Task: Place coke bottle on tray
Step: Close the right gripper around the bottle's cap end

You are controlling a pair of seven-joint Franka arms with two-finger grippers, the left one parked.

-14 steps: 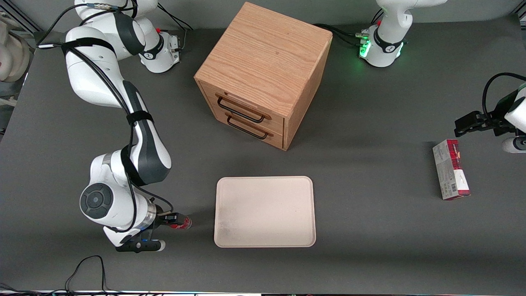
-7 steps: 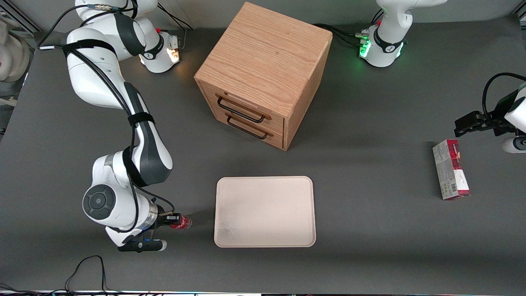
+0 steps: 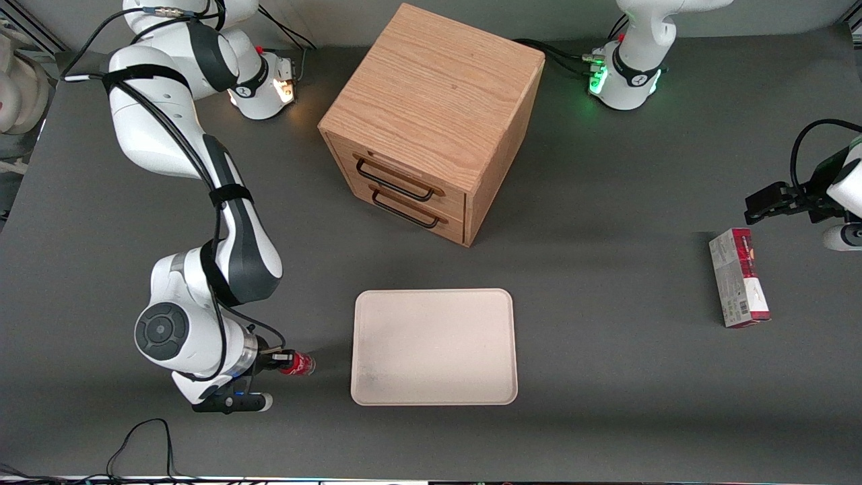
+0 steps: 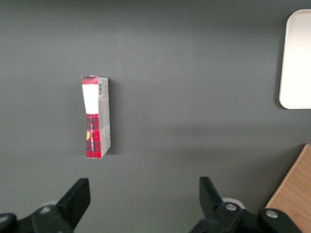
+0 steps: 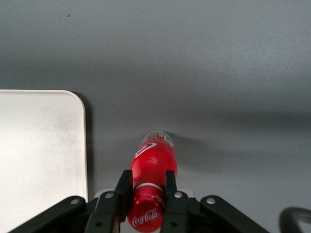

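Red and clear, the coke bottle (image 5: 153, 172) is held near its cap between the two black fingers (image 5: 171, 187) of the right arm's gripper (image 3: 281, 358), so the jaws are closed narrowly on its neck. In the right wrist view the bottle points away from the jaws, with its red cap nearest to the camera and its base farthest. It seems to be still standing on the dark grey worktop (image 3: 606, 377), but the front view does not show this clearly.

The cream-white tray (image 3: 434, 347) lies flat on the worktop just beside the jaws, toward the parked arm's end. The bottle (image 3: 296, 364) is not over it: a strip of bare worktop shows between the bottle and the tray's rounded rim (image 5: 83, 145).

The wooden drawer cabinet (image 3: 431, 121) stands well apart from the jaws, farther from the front camera than the tray, with two black handles on its drawers. A red-and-grey carton box (image 3: 739, 277) lies on its side far toward the parked arm's end of the worktop.
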